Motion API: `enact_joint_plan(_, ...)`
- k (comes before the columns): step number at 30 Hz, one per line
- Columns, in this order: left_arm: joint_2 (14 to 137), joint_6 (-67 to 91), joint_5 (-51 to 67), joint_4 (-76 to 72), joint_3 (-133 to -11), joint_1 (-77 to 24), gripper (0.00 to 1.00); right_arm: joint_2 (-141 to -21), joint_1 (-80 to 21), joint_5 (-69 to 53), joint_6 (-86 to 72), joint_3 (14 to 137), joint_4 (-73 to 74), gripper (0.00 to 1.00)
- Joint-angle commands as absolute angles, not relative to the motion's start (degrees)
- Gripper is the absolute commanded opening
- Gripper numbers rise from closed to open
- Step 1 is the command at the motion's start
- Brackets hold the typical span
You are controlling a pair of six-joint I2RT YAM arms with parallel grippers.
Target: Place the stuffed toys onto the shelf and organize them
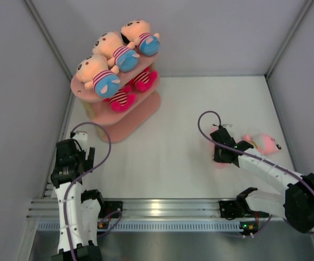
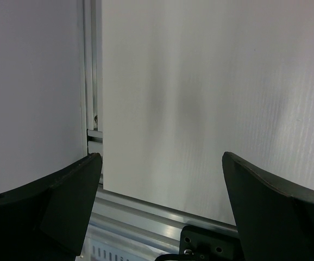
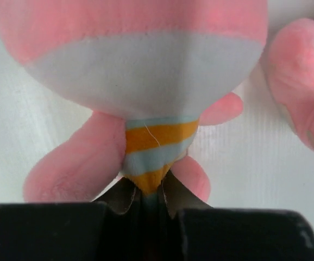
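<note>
The shelf [image 1: 139, 118] is mostly filled: three peach-headed toys [image 1: 115, 51] lie along its top board and two magenta toys [image 1: 127, 95] on the middle one. Two are left at the right of the table [image 1: 173, 157]. The right gripper [image 3: 146, 187] is clamped on the striped body of one pink toy [image 3: 135, 70]; the second pink toy [image 1: 264, 143] lies just beside it. The left gripper [image 2: 162, 163] hangs wide open, holding nothing.
</note>
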State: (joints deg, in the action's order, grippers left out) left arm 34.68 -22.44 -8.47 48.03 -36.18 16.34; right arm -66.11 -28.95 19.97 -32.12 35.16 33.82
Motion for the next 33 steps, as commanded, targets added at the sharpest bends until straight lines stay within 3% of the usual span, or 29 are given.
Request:
enact_joint_plan(1, 33.8, -22.9, -7.6, 45.4, -36.0, 16.3, 0.99, -61.7, -34.0, 20.1, -26.6, 38.6, 30.6, 0.00)
enact_joint_plan(5, 33.8, -22.9, -7.6, 45.4, -36.0, 16.3, 0.99, -59.9, -43.9, 24.2, -17.7, 41.4, 24.4, 0.00)
enact_joint_plan(9, 33.7, -22.8, -7.5, 45.4, -36.0, 16.3, 0.99, -68.4, -54.2, 28.6, -5.0, 47.4, 13.4, 0.00)
enact_joint_plan(20, 34.4, -22.9, -7.5, 45.4, -36.0, 16.3, 0.99, -105.7, -61.1, 27.3, 4.1, 79.9, 8.9, 0.03)
enact_joint_plan(24, 34.6, -22.8, -7.5, 45.4, -36.0, 16.3, 0.98, -110.8, -63.2, 29.1, 5.4, 82.9, 5.4, 0.11)
enact_joint_plan(33, 35.1, -22.7, -7.6, 45.4, -36.0, 16.3, 0.99, -116.9, -65.0, 30.4, 6.0, 88.0, 6.1, 0.13)
